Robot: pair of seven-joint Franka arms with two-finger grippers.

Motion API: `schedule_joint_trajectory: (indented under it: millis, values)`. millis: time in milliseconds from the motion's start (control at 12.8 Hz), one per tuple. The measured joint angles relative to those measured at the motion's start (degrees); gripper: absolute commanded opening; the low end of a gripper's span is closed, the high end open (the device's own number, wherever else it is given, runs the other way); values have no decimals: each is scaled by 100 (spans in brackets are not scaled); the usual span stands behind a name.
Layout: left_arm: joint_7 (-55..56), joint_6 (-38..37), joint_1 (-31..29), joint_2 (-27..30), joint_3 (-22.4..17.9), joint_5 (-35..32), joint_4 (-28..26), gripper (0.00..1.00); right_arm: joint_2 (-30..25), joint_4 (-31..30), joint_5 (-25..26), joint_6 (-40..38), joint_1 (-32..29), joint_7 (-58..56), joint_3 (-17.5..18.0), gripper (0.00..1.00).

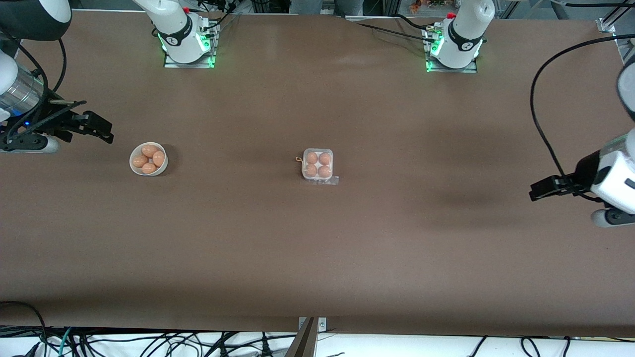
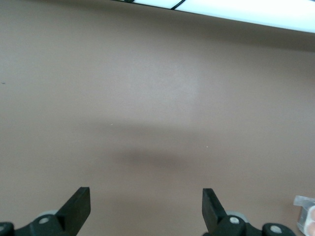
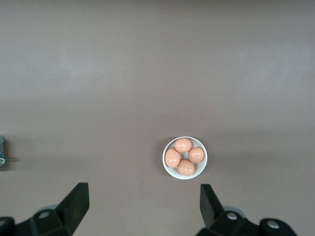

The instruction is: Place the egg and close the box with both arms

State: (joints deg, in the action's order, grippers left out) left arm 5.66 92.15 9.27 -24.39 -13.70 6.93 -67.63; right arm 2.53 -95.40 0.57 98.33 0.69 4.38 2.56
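Observation:
The box (image 1: 318, 165) sits at the middle of the table, and each cell holds an orange-brown egg (image 1: 311, 157). Its clear lid looks lowered over them. A corner of the box (image 2: 305, 221) shows in the left wrist view, and a sliver of the box (image 3: 2, 153) in the right wrist view. My left gripper (image 1: 538, 191) (image 2: 146, 206) hangs open and empty over bare table at the left arm's end. My right gripper (image 1: 101, 130) (image 3: 144, 204) hangs open and empty over the table at the right arm's end, next to the bowl.
A round white bowl (image 1: 133, 166) (image 3: 171, 171) with several loose eggs (image 1: 149, 150) stands toward the right arm's end of the table. A small yellowish loop (image 1: 298, 159) lies against the box. Cables run along the table edge nearest the front camera.

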Motion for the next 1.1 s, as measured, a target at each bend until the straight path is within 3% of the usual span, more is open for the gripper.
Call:
schedule_joint_trajectory:
  millis: [157,314,706,1098]
  values:
    - [-10,63,-325,160,486,-572,-207,100,0,0,0,0,0,0,0,100]
    - [2,238,-316,429,713,-789,-667,100,0,2,0,0,0,0,0,100]
    - [0,508,-308,1119,782,-813,-1733,100,2,4,0,0,0,0,0,100]
    - [0,575,-342,1610,782,-761,-2196,100,4,6,0,0,0,0,0,100]
